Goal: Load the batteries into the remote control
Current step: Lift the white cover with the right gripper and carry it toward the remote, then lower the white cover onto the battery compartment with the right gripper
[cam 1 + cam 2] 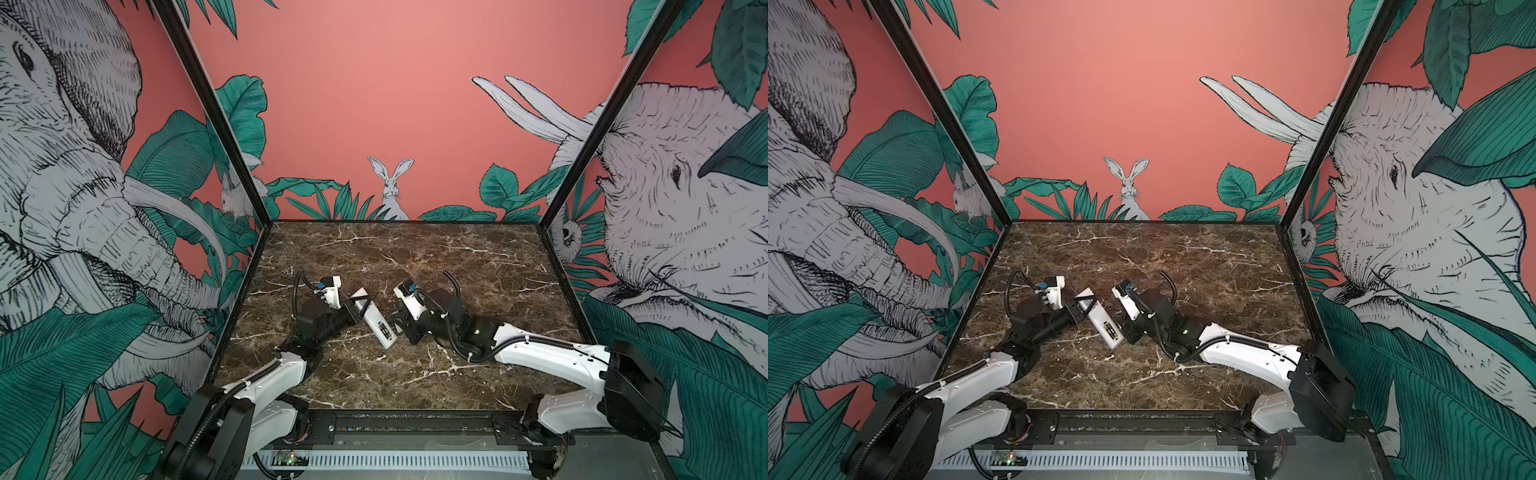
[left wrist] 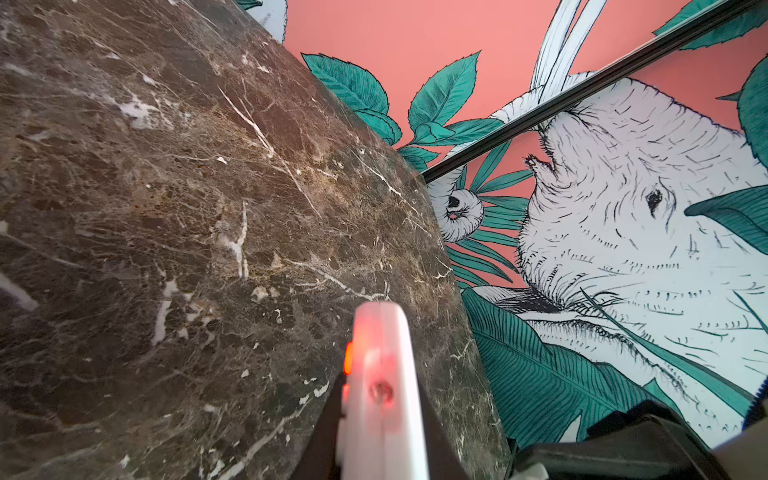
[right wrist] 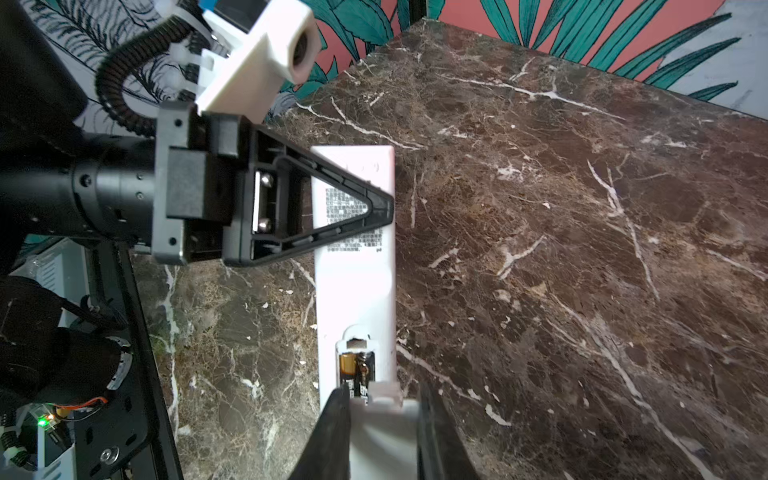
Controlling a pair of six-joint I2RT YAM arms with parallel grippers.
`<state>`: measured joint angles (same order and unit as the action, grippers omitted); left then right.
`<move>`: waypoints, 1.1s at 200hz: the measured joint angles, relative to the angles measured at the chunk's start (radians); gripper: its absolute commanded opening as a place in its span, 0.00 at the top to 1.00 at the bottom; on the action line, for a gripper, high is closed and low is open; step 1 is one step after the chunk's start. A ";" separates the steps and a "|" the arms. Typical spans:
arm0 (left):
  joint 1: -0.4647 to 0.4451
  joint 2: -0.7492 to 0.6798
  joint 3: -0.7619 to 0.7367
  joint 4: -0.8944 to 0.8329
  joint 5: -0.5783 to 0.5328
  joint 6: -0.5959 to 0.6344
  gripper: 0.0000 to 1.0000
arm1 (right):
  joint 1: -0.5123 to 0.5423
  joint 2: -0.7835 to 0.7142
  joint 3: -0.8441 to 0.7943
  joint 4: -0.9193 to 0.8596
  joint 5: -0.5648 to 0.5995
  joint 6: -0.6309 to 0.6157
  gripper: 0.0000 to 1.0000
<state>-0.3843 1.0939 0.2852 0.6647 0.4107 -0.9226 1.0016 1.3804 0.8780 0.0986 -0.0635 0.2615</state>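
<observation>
While the left gripper [image 3: 384, 208] clamps the remote control [image 3: 353, 291], batteries [image 3: 358, 372] lie exposed inside it; the right gripper [image 3: 382, 392] pinches the white cover [image 3: 384, 432].

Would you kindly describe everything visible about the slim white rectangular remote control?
The slim white plastic remote control sits back-up, diagonally over the brown marble table, fine print on its plain back. The battery bay at one end is uncovered, two dark batteries inside. The left gripper clamps the other end, one black finger across the back. The right gripper holds a small white cover plate at the open end.
</observation>
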 measured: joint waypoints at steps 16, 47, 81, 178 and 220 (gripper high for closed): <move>0.000 0.000 0.000 0.000 0.000 -0.002 1.00 | 0.004 0.009 0.000 0.019 -0.003 -0.004 0.86; 0.000 0.000 0.000 0.001 0.000 -0.003 1.00 | 0.007 0.015 -0.012 0.052 -0.013 -0.011 0.87; 0.000 0.000 0.000 0.008 0.000 -0.006 1.00 | 0.015 0.021 -0.024 0.077 -0.024 -0.023 0.87; 0.000 0.000 0.000 0.034 0.000 -0.021 1.00 | 0.025 0.058 -0.039 0.122 -0.042 -0.030 0.88; 0.000 0.000 0.000 0.043 0.000 -0.024 1.00 | 0.029 0.082 -0.040 0.123 -0.050 -0.041 0.88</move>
<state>-0.3843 1.0935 0.2852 0.7082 0.4110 -0.9470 1.0306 1.4620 0.8383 0.2218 -0.1135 0.2207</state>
